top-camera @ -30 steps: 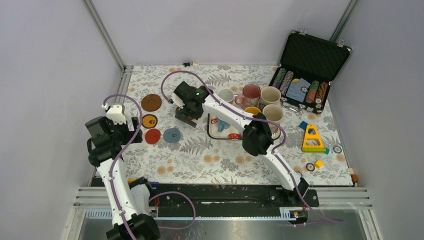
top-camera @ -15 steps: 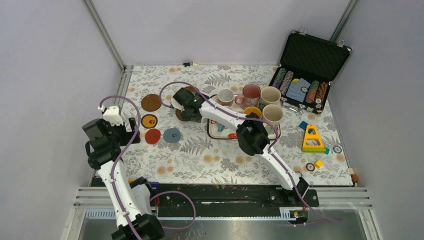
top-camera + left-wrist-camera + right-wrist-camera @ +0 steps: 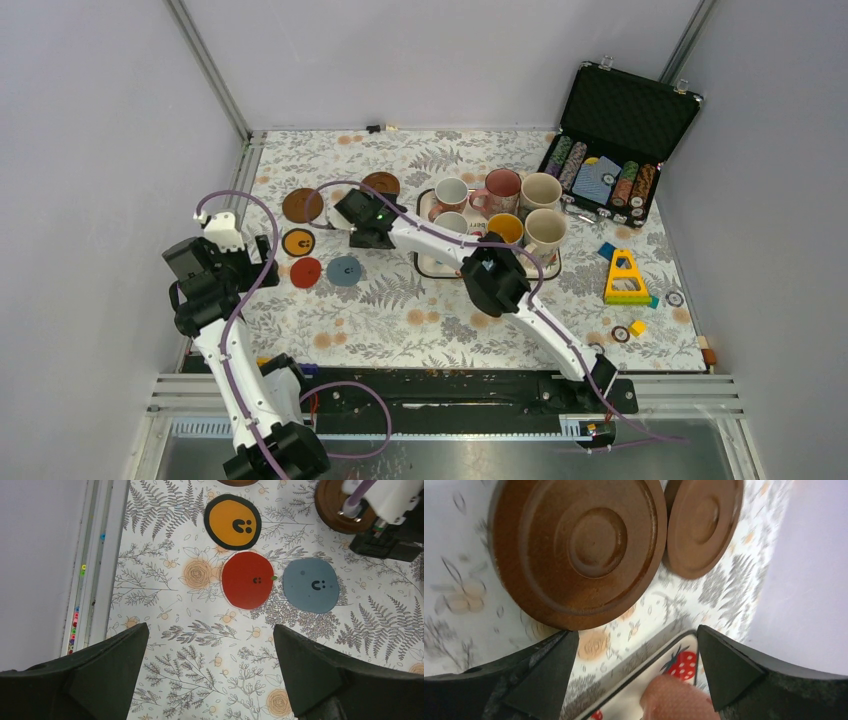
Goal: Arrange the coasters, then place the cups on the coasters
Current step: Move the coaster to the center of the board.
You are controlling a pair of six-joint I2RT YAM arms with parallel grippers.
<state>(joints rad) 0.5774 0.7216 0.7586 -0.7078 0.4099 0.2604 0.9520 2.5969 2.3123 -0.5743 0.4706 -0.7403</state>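
Three small coasters lie at the left: black with an orange centre, red and grey-blue. One dark brown coaster lies behind them, a second further right. A third brown coaster lies flat on the cloth just beyond my open right gripper, whose fingers hold nothing. Several cups, among them a pink one and a cream one, stand on the tray. My left gripper hangs open over bare cloth, short of the red coaster.
An open black case with poker chips stands at the back right. A yellow toy block and small loose pieces lie at the right. The metal frame rail runs along the table's left edge.
My right gripper has moved lower, and still sits by a brown coaster. The brown coaster behind it has come into view. The left arm has barely moved.
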